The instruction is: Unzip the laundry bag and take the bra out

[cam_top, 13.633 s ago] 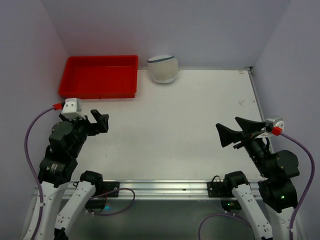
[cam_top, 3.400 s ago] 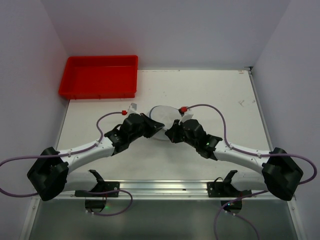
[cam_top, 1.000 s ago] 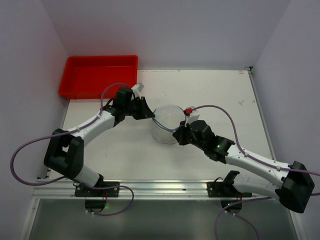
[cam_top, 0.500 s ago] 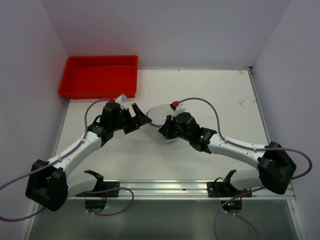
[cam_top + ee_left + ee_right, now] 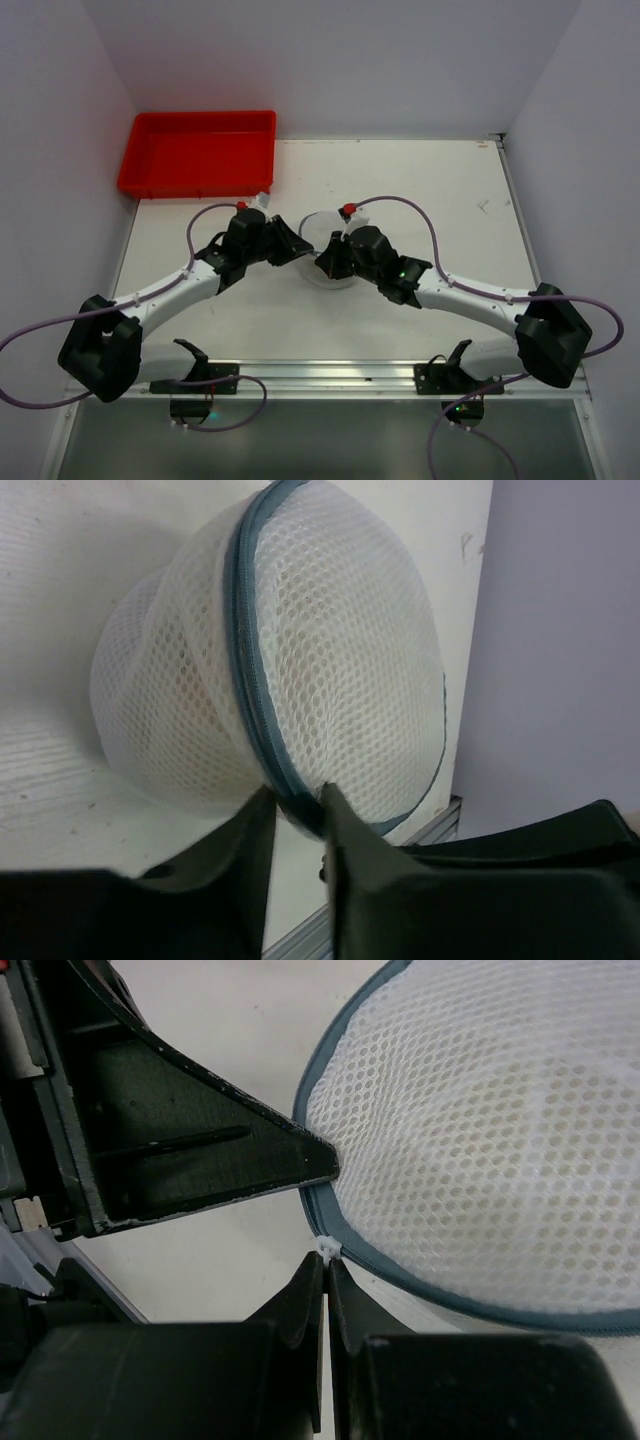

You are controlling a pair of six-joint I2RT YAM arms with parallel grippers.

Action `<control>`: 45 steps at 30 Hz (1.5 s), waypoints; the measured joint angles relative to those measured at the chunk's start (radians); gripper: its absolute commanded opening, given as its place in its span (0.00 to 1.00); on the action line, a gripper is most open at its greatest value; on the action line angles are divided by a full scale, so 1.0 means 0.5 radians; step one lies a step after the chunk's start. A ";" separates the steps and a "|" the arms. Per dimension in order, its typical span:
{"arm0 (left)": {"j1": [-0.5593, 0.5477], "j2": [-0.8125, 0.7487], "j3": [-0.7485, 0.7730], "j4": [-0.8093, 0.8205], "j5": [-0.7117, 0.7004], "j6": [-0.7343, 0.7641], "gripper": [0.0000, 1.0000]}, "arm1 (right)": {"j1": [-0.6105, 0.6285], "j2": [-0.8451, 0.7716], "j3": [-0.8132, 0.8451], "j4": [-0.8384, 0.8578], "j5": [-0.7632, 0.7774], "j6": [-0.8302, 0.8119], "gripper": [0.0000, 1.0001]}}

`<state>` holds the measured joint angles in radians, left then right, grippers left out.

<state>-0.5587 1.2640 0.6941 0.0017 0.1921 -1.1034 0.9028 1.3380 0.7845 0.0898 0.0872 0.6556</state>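
Bag (image 5: 327, 232): one, small, round, white mesh, puffed into a dome; lies at the middle of the table (image 5: 450, 190). Band (image 5: 246, 680): grey-blue zip round the rim, closed wherever it shows; my left gripper (image 5: 298, 798) pinches it at the low edge. Pull (image 5: 328, 1248): small, white, nipped between the tips of my right gripper (image 5: 327, 1263). Contents: a pale beige mass shows dimly through the mesh; I cannot tell what.

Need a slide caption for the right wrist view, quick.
Right gripper jaws shut on the white zipper pull at the laundry bag rim; left gripper pinches rim alongside.
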 measured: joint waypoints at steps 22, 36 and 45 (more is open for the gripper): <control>0.362 0.443 0.568 -0.368 0.397 0.993 0.28 | -0.011 -0.513 -0.220 -0.332 0.139 -0.306 0.00; 0.159 -0.214 -0.045 -0.222 0.211 0.392 1.00 | 0.072 -0.021 0.066 -0.186 -0.071 -0.170 0.00; 0.060 -0.022 0.012 -0.020 0.110 0.208 0.58 | 0.095 0.021 0.077 -0.153 -0.076 -0.143 0.00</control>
<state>-0.5285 1.2530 0.7002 -0.0082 0.2470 -0.9993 0.9501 1.3483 0.8230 0.0132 0.0494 0.5842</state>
